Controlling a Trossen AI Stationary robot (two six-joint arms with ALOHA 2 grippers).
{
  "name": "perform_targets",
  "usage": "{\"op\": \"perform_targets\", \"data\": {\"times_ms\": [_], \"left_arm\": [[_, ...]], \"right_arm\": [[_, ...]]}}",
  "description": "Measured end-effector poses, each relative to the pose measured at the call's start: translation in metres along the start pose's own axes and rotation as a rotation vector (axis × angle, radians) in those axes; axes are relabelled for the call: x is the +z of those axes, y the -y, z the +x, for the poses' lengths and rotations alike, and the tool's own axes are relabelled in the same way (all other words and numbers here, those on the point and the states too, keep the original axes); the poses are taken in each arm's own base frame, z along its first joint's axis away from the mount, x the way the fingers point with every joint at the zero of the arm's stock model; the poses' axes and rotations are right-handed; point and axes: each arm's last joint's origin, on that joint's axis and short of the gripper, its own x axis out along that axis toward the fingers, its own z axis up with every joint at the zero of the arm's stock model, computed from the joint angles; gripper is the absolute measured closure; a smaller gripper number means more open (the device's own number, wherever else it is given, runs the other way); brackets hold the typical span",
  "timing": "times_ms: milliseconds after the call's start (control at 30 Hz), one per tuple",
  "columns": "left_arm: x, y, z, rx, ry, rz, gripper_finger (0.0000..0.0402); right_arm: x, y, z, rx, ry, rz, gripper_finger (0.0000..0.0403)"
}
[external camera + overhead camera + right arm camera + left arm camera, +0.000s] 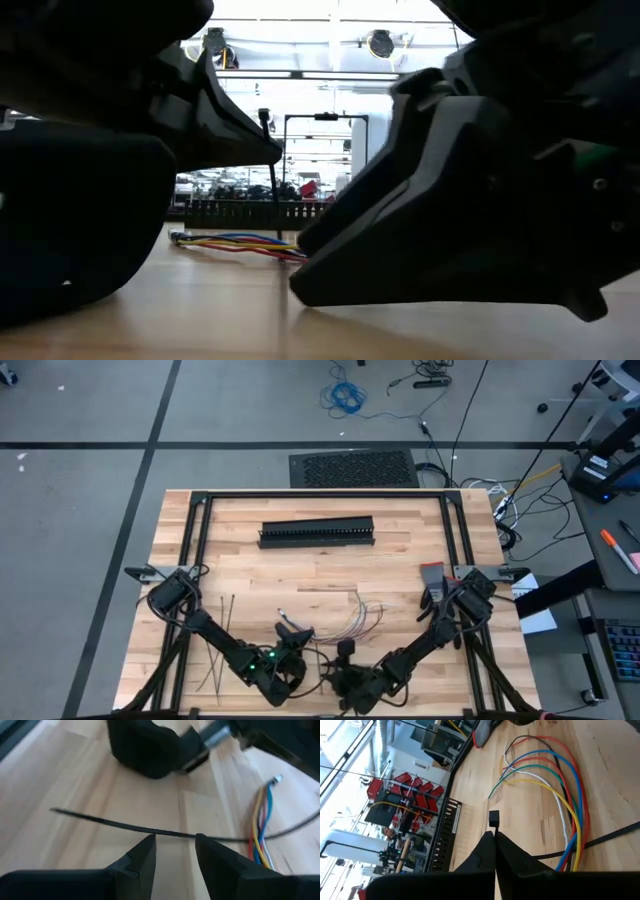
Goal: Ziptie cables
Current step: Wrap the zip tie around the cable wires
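The cables (365,618), thin multicoloured wires, lie loose on the wooden table (400,560) at its near middle; they also show in the left wrist view (560,795). My left gripper (292,630) hovers just left of them, shut on a ziptie (272,175) that stands nearly upright. My right gripper (346,650) is at the near edge, open, with a thin dark ziptie strip (110,822) running across just past its fingertips (175,842) and on over the cables (260,830). I cannot tell whether the right fingers touch the strip. My left gripper pinches the ziptie between its two fingertips, just below the square head (493,817), which sticks out past the tips. The fingers come nearly level from the table's left. The strip drops from the fingers (262,150) toward the table beside the cables.
A long black slotted duct (317,532) lies across the far middle of the table. Several spare zipties (218,645) lie on the near left under the left arm. A black frame (320,494) borders the tabletop. Bare wood lies between the duct and the cables.
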Motion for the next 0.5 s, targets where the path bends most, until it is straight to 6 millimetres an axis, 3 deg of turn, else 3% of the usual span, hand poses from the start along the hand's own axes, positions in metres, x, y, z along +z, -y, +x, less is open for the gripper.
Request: {"op": "perform_targets", "data": {"times_ms": [500], "left_arm": [[-0.0014, -0.0015, 0.0062, -0.005, -0.014, -0.027, 0.0402]], "right_arm": [[0.0104, 0.0073, 0.0106, 0.103, 0.070, -0.105, 0.0271]]}}
